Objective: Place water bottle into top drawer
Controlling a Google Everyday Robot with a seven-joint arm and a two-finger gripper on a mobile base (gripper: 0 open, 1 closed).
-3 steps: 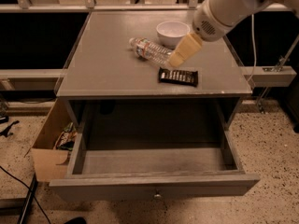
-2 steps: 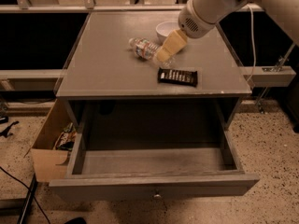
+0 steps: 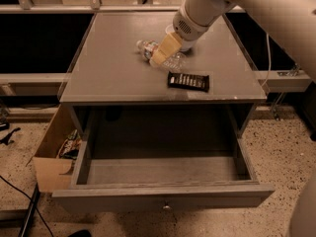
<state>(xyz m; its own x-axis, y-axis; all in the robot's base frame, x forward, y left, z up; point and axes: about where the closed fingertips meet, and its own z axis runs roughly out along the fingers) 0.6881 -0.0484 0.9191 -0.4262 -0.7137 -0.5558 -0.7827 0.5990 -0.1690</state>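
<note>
The water bottle (image 3: pixel 148 49) lies on its side on the grey cabinet top (image 3: pixel 113 58), its cap end pointing left. My gripper (image 3: pixel 163 53) hangs right over the bottle's middle and covers most of it. The top drawer (image 3: pixel 163 172) stands pulled fully open below the cabinet top, with a small round knob (image 3: pixel 167 207) on its front. Nothing shows inside the drawer.
A black snack packet (image 3: pixel 188 81) lies on the cabinet top just right of the bottle. A white bowl (image 3: pixel 170 29) is mostly hidden behind my arm. A tan cardboard box (image 3: pixel 52 154) with items in it stands on the floor at the drawer's left.
My arm has swung left and slightly toward the back, so the gripper now sits over the bottle's middle and hides the white bowl. The bottle, packet and drawer have not moved.
</note>
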